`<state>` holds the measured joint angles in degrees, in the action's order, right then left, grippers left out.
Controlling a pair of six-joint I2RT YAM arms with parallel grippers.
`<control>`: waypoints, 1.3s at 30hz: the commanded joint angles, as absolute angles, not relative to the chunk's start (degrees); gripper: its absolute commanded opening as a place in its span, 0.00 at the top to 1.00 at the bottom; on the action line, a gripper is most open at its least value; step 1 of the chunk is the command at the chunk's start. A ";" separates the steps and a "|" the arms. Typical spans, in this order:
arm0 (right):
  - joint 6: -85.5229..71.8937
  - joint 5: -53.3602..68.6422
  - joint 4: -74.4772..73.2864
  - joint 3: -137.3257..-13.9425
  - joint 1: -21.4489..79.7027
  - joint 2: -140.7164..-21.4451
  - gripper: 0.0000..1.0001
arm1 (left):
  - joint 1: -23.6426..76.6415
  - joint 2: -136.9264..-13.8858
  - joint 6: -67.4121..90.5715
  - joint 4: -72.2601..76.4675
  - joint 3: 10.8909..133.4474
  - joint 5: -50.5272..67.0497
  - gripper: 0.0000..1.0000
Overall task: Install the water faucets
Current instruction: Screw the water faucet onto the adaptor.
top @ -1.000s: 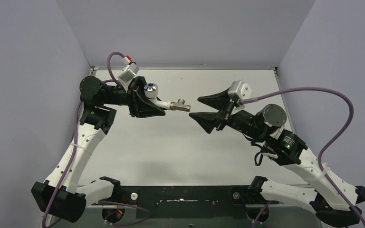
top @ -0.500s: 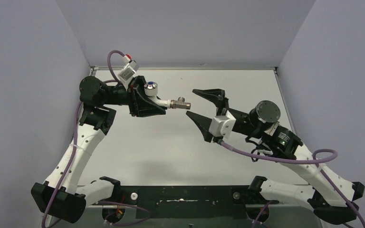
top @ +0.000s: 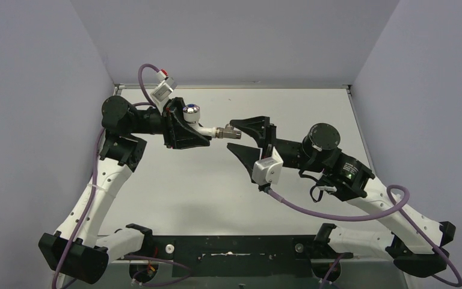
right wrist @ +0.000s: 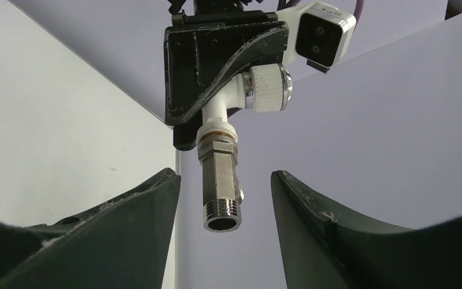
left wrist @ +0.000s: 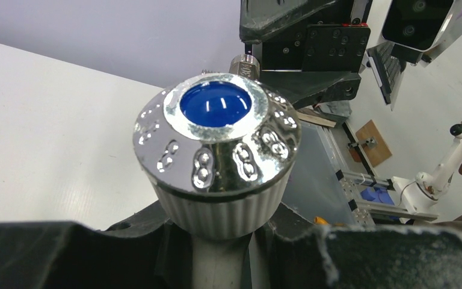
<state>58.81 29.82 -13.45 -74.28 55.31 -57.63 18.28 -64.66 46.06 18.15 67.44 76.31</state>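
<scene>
The water faucet [top: 203,128] hangs above the table with my left gripper [top: 197,130] shut on its white body. Its chrome knob [left wrist: 216,141] with the blue dot fills the left wrist view, and my left gripper [left wrist: 221,256] clamps the white stem below it. A grey metal threaded fitting [top: 225,132] sits on the faucet's free end and points right. In the right wrist view this fitting [right wrist: 219,180] hangs between the fingers of my right gripper [right wrist: 224,176], which is open and touches nothing. My right gripper [top: 231,136] straddles the fitting's tip.
The white table [top: 174,186] lies under both arms, with grey walls [top: 36,120] on three sides. The right arm's purple cable [top: 337,215] loops low in front of its wrist. A black mounting rail [top: 234,250] runs along the near edge.
My right gripper has turned over at the wrist and moved left, so its open fingers now flank the fitting. The left gripper and faucet have stayed put.
</scene>
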 commanded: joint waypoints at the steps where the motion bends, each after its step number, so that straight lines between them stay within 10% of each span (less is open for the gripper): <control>1: 61.42 28.54 -11.34 -77.61 56.39 -59.71 0.44 | 18.37 -63.83 45.84 19.42 68.77 75.69 1.00; 39: 31.80 17.63 -7.51 -76.55 57.45 -62.19 1.00 | 18.28 -63.31 29.65 5.85 72.53 76.08 1.00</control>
